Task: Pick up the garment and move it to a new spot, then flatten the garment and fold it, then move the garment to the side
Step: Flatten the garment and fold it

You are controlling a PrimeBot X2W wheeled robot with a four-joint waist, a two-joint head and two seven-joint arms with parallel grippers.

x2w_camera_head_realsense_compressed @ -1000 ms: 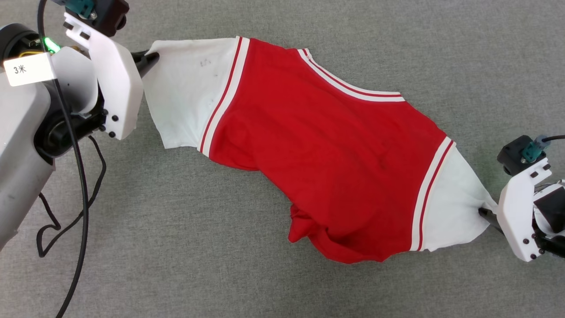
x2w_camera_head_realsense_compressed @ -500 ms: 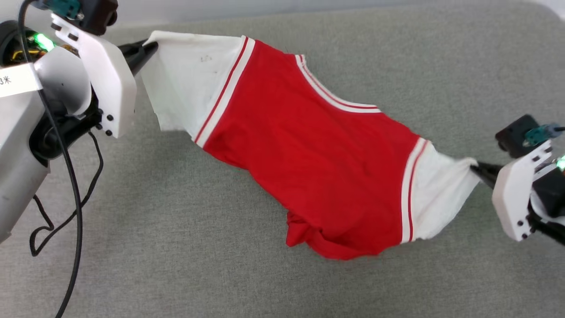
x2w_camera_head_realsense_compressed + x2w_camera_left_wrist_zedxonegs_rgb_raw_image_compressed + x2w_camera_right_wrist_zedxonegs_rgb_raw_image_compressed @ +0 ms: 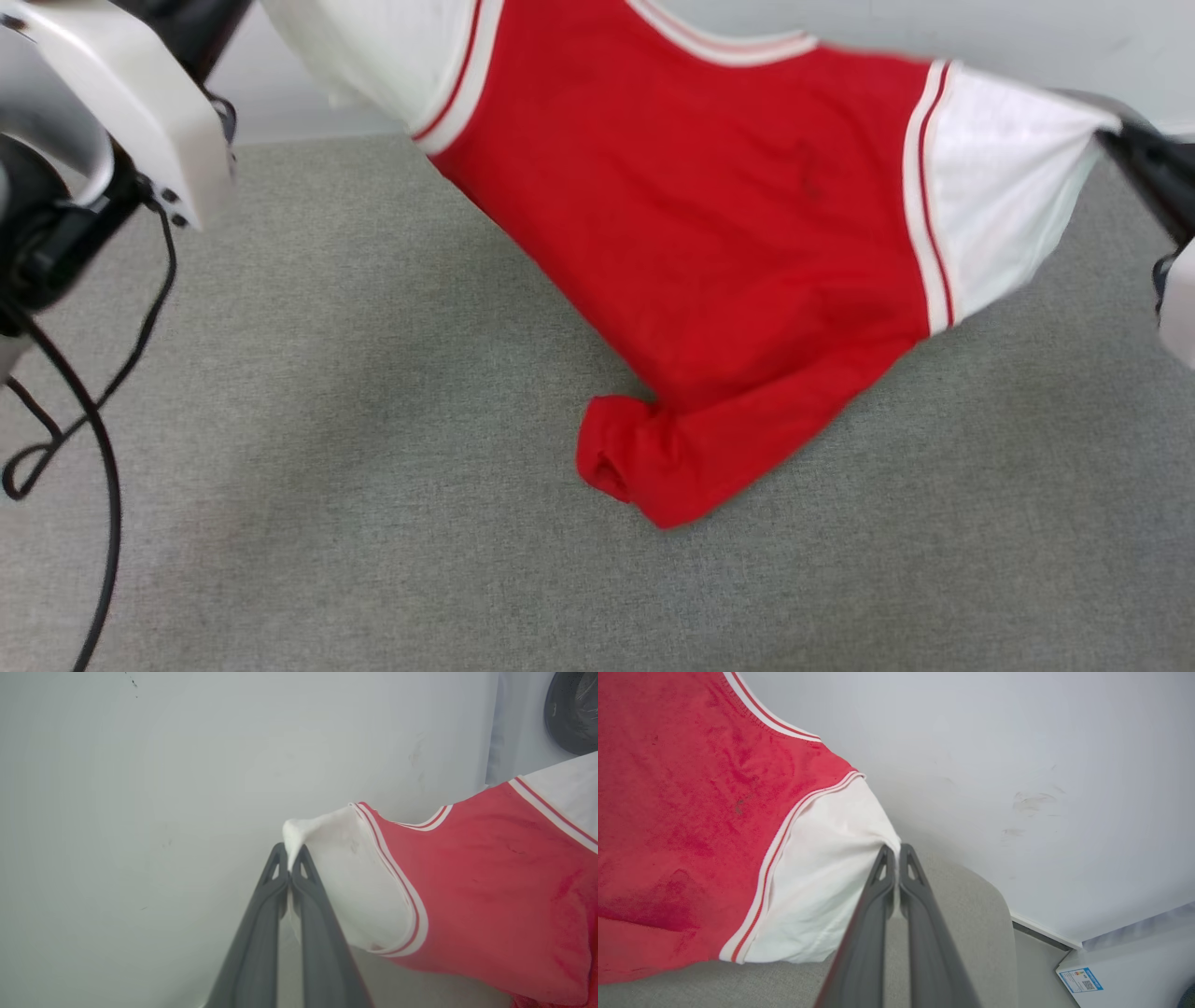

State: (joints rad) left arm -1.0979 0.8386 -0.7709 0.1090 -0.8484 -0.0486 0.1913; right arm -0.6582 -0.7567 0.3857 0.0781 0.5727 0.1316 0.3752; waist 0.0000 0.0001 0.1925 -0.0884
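Observation:
The garment [image 3: 728, 233], a red jersey T-shirt with white sleeves and red-and-white stripe trim, hangs stretched between my two grippers above the grey table [image 3: 327, 467]. Its rolled red hem end [image 3: 635, 462] droops down to the cloth surface. In the left wrist view my left gripper [image 3: 290, 851] is shut on the tip of one white sleeve [image 3: 345, 877]. In the right wrist view my right gripper [image 3: 893, 851] is shut on the edge of the other white sleeve [image 3: 822, 882]. In the head view the right gripper's dark fingers [image 3: 1144, 159] meet that sleeve at the upper right.
A pale wall [image 3: 1027, 37] runs along the far edge of the table. My left arm's white housing [image 3: 140, 103] and a black cable [image 3: 93, 439] fill the left side. A white box with a label [image 3: 1078, 980] sits on the floor past the table's rounded corner.
Both grippers have lifted the garment off the table, so it now hangs with just the hem touching. The head camera has tilted up, bringing the wall into view.

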